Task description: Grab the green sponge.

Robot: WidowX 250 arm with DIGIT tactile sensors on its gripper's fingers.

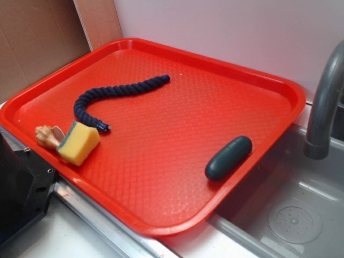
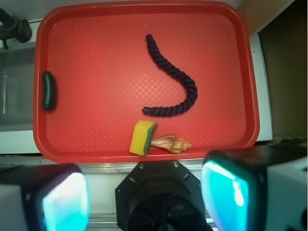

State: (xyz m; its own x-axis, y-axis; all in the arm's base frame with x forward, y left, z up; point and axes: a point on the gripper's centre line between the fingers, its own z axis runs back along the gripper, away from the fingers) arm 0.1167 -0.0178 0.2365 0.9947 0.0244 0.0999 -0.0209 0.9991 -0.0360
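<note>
green sponge (image 2: 143,137), a yellow foam block with a thin green layer on one face, sits at the near edge of the red tray (image 2: 96,57), touching a tan seashell (image 2: 171,144) that lies just beside it on the green-layer side. in the wrist view the gripper (image 2: 144,195) hangs above the counter short of the tray rim, its two fingers (image 2: 65,202) spread wide apart with nothing between them, well clear of the sponge. just beyond the sponge, one end of a dark navy rope (image 2: 180,82) nearly meets it, then curves away toward the tray's far side. a dark green capsule-shaped object (image 1: 228,157) rests well apart near the tray edge that overhangs the steel sink (image 1: 301,215), where a grey faucet (image 1: 325,102) rises. behind the tray stand a pale wall (image 1: 226,27) and brown cardboard (image 1: 32,37).
</note>
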